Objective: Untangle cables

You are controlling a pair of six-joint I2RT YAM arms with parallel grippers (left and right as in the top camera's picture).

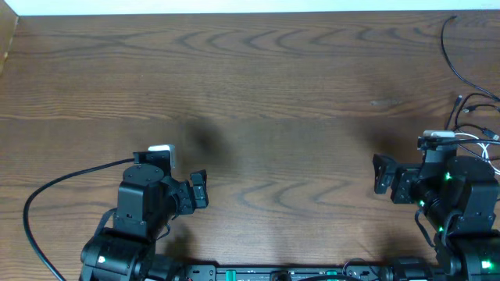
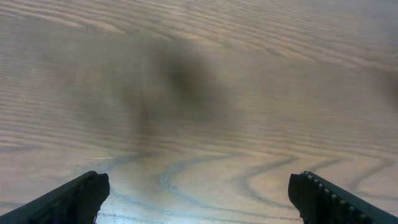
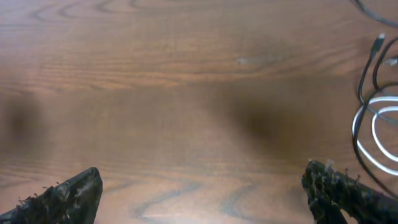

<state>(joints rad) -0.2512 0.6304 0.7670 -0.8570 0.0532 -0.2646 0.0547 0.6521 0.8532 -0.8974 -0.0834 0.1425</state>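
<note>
The cables lie at the table's far right. In the overhead view a thin black cable (image 1: pixel 451 58) curves down from the back edge, and a white cable (image 1: pixel 483 139) loops beside my right arm. In the right wrist view the white cable (image 3: pixel 368 127) coils at the right edge, with a black cable (image 3: pixel 362 81) and its plug end (image 3: pixel 380 41) beside it. My right gripper (image 1: pixel 380 175) (image 3: pixel 202 183) is open and empty, left of the cables. My left gripper (image 1: pixel 200 189) (image 2: pixel 199 190) is open and empty over bare wood, far from them.
The wooden table (image 1: pixel 273 94) fills all views. A thicker black arm wire (image 1: pixel 47 193) loops at the left by the left arm. The table's back edge (image 1: pixel 234 14) meets a white surface.
</note>
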